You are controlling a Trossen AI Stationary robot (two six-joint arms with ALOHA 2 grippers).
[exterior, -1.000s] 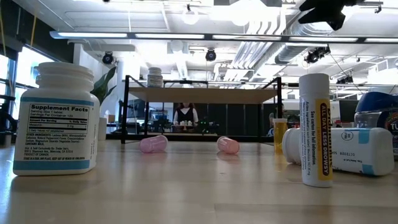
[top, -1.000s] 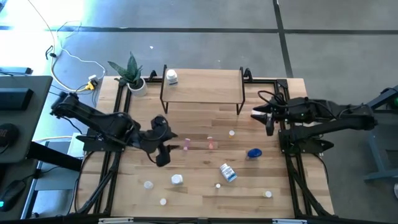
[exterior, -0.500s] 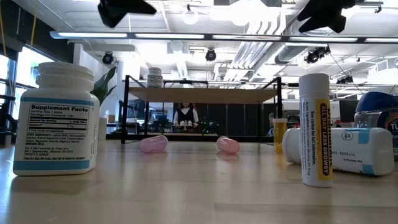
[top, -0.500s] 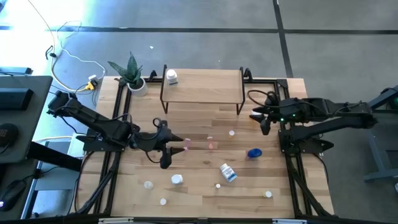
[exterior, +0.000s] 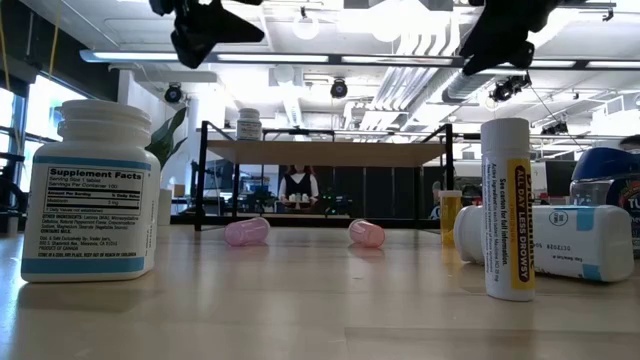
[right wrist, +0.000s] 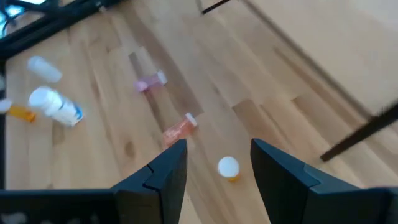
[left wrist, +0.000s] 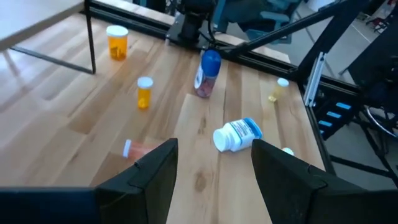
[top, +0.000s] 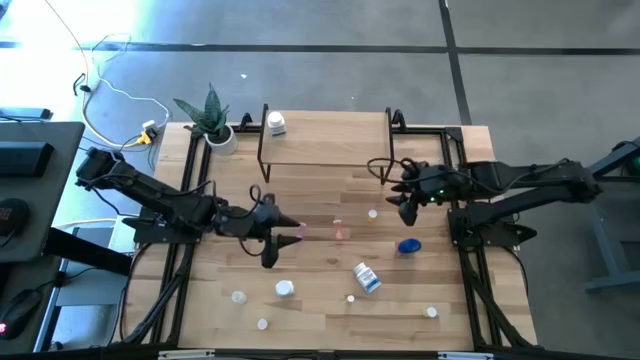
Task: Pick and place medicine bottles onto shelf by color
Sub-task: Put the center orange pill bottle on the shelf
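Observation:
The shelf (top: 325, 140) stands at the table's far side with one white bottle (top: 276, 124) on its left end. Other medicine bottles are scattered over the table. Two pink ones (top: 299, 233) (top: 340, 231) lie on their sides at mid-table. An orange vial with a white cap (right wrist: 228, 167) stands right of them. A blue bottle (top: 408, 246) and a white one with a blue label (left wrist: 236, 134) lie nearer. My left gripper (top: 285, 228) hangs open just left of the left pink bottle (left wrist: 140, 149). My right gripper (top: 400, 195) hangs open above the table, right of the orange vial.
A potted plant (top: 212, 120) stands at the far left corner beside the shelf. Several small white bottles (top: 285, 289) (top: 238, 296) (top: 431, 312) stand along the near part of the table. A large white supplement bottle (exterior: 90, 190) shows close up in the low view.
My left gripper has come down toward the left pink bottle, shifted slightly toward the table's right, and tipped closer to level. My right gripper has moved toward the table's left, over the area near the orange vial. No bottle has moved.

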